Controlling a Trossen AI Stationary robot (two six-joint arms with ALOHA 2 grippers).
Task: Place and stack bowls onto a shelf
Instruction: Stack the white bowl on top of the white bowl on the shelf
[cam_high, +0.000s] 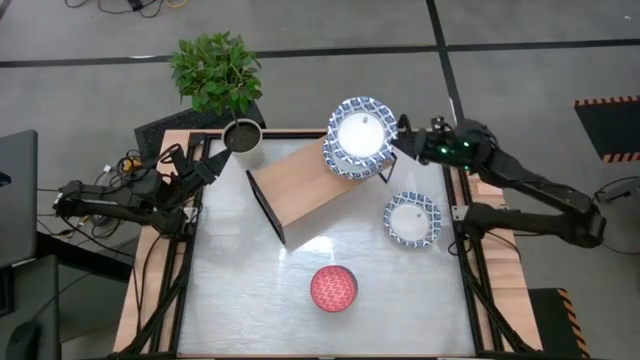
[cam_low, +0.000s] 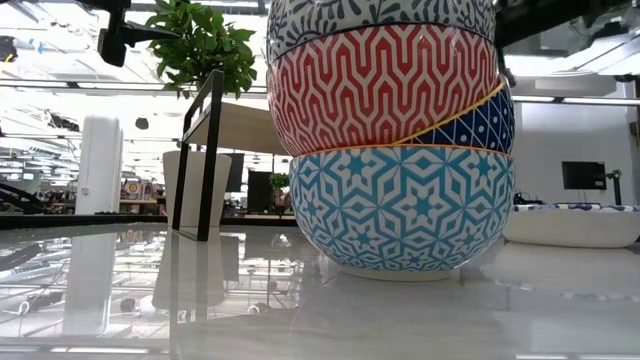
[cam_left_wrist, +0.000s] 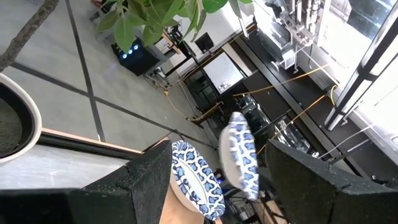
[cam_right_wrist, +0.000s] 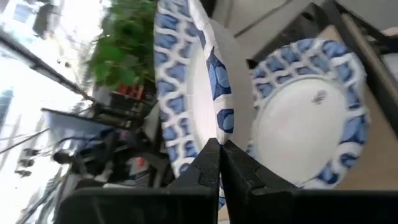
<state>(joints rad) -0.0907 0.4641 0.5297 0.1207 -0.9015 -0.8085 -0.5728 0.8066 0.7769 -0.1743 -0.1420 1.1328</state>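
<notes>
The shelf (cam_high: 300, 190) stands mid-table with its wooden top up. One wide blue-and-white bowl (cam_high: 345, 165) rests on the shelf's far right end. My right gripper (cam_high: 400, 140) is shut on a second such bowl (cam_high: 362, 125), held just above the first. A third wide bowl (cam_high: 413, 218) sits on the table to the right of the shelf. A stack of small patterned bowls (cam_high: 333, 289), with a red one on top, stands near the front; it fills the low view (cam_low: 390, 140). My left gripper (cam_high: 215, 165) is open and empty beside the plant pot. My right gripper pinches the held bowl's rim (cam_right_wrist: 219, 121) between its two fingers, on the side toward the table's right edge. The fingers come about level from the right. The bowl is lifted clear, opening up, above the bowl on the shelf (cam_right_wrist: 305, 124).
A white plant pot with dark soil (cam_high: 243, 140) stands at the shelf's far left corner, with a leafy plant (cam_high: 215, 70) behind it. The table's edge rails (cam_high: 470, 260) run along both sides. A bare table surface lies between the shelf and the small bowl stack.
</notes>
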